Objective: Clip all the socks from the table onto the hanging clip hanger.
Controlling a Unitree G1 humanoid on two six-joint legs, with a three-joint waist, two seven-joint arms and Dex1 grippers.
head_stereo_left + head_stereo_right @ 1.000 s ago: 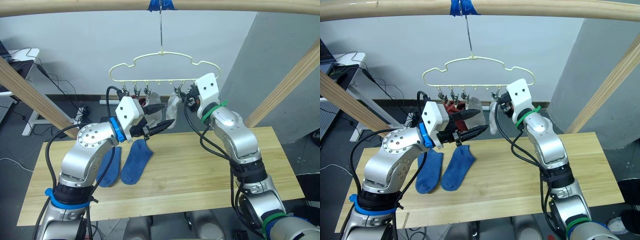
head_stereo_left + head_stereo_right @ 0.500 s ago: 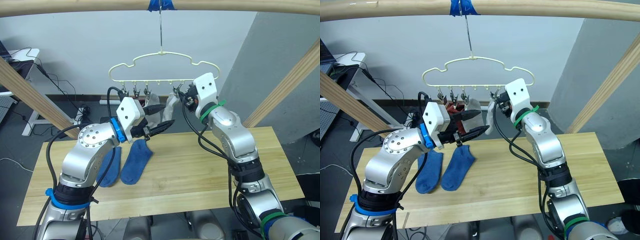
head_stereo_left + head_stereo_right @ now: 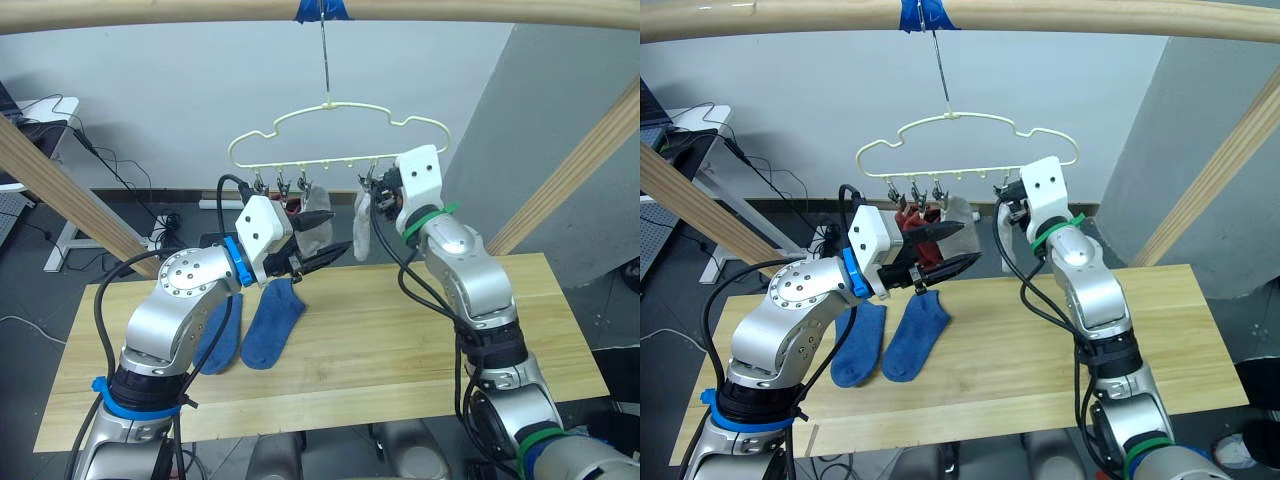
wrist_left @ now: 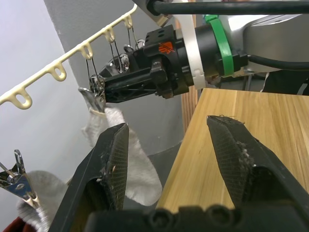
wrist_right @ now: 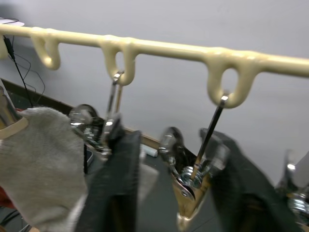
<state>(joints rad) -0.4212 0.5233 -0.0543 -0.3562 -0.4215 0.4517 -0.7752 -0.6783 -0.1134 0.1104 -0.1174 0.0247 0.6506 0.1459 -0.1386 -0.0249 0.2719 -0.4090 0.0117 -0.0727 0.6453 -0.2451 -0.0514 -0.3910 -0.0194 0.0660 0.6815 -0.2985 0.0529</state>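
The right end effector (image 3: pixel 372 186) is raised at the clip hanger (image 3: pixel 340 135), its fingers spread to either side of a silver clip (image 5: pixel 190 176) that hangs from the bar, gripping nothing; a light grey sock (image 3: pixel 361 222) hangs from the neighbouring clip just to its left. The left end effector (image 3: pixel 322 234) hovers below the hanger's left half with its fingers wide apart and empty. Behind it a second grey sock (image 3: pixel 317 207) and the rust red socks (image 3: pixel 911 217) already hang from clips. The two blue socks (image 3: pixel 272 322) lie flat side by side on the counter (image 3: pixel 400 340), near its left part, below the left arm. These socks look light, soft and limp, so they will likely fold and droop once lifted; a pinch at the cuff edge seems the best hold, leaving a free margin of fabric for the clip to bite. The hanger dangles from a thin hook and is apt to swing when pushed.
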